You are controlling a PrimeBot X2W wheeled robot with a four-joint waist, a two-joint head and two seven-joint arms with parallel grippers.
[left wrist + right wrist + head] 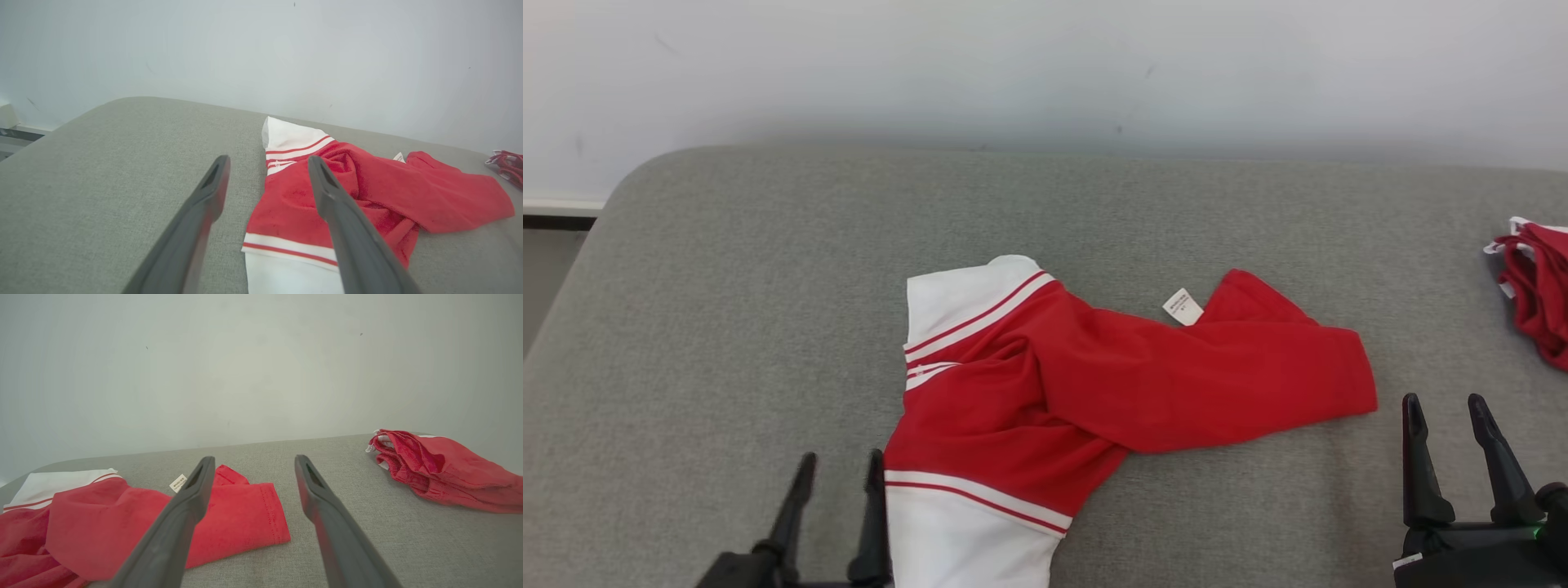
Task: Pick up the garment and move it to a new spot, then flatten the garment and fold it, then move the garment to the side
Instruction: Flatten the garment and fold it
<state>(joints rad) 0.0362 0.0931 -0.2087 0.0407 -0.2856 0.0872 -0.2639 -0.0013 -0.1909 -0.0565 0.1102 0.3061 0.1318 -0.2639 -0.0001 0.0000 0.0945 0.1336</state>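
Left tool (840, 467) spread, empty, just left of garment (1094, 384); right tool (1445, 408) spread, beyond its right end.

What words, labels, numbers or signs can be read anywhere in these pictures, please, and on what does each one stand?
Small white tag on the red and white garment: dark print, too small and blurred to read in any of the three views.
Second red garment at the right: no text seen.
Grey surface: no text seen.
So nothing here can be quoted.
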